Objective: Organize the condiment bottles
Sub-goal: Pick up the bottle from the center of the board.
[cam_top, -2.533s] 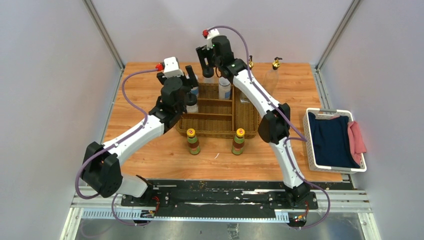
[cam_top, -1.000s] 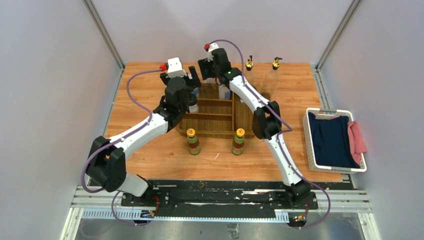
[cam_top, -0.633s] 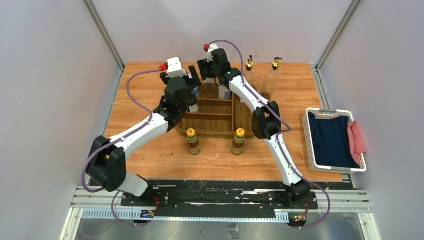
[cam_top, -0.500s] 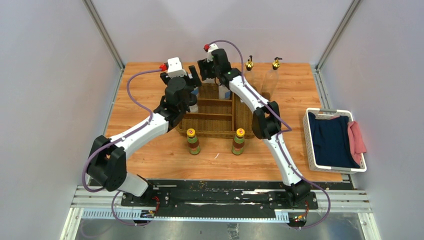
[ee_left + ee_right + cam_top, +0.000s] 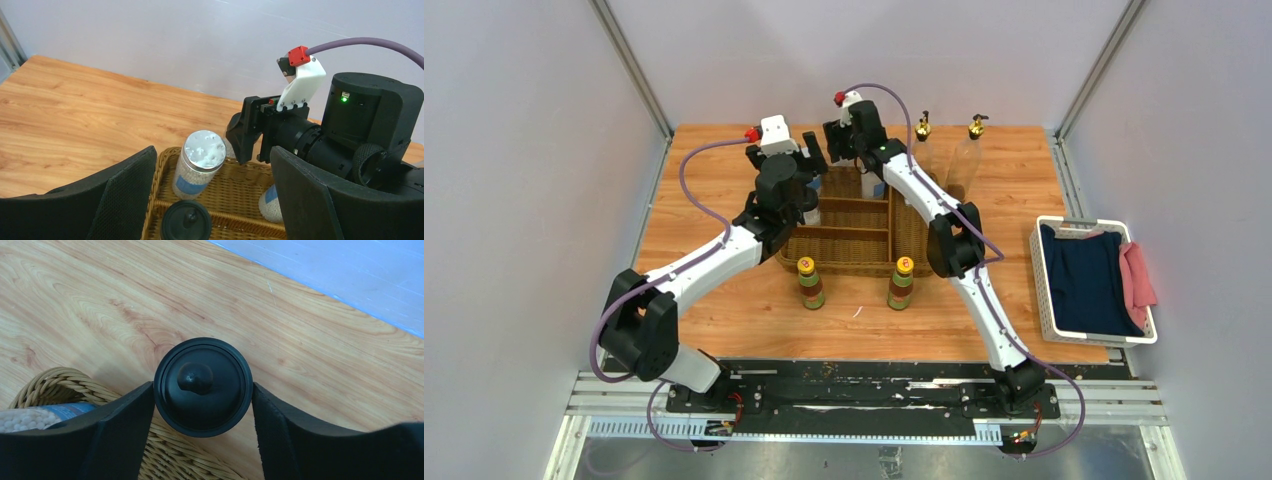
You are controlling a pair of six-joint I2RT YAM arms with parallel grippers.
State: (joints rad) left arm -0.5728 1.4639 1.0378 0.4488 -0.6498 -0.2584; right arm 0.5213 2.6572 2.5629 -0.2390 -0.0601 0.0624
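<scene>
Seen from my right wrist, a black-capped bottle [image 5: 202,386] stands on the wood just outside the wicker basket [image 5: 165,457], and my right gripper [image 5: 202,390] has its pads against both sides of the cap. My left gripper [image 5: 212,152] hangs open above the basket's far-left cell, empty, over a grey-lidded jar [image 5: 199,162] and another black-capped bottle [image 5: 186,222]. A second jar [image 5: 271,204] stands further right in the basket. From above, two yellow-capped bottles [image 5: 811,283] [image 5: 901,283] stand in front of the basket [image 5: 864,240], and two gold-topped bottles [image 5: 922,130] [image 5: 970,145] stand at its back right end.
A white plastic basket [image 5: 1046,290] holding dark blue and pink cloths sits at the table's right edge. The back wall runs close behind the right gripper [image 5: 839,140]. The two wrists are close together over the basket's far-left corner.
My right gripper's fingers have drawn in onto the black cap. Both arms have stayed almost in place over the last second; before that the right arm was higher up.
</scene>
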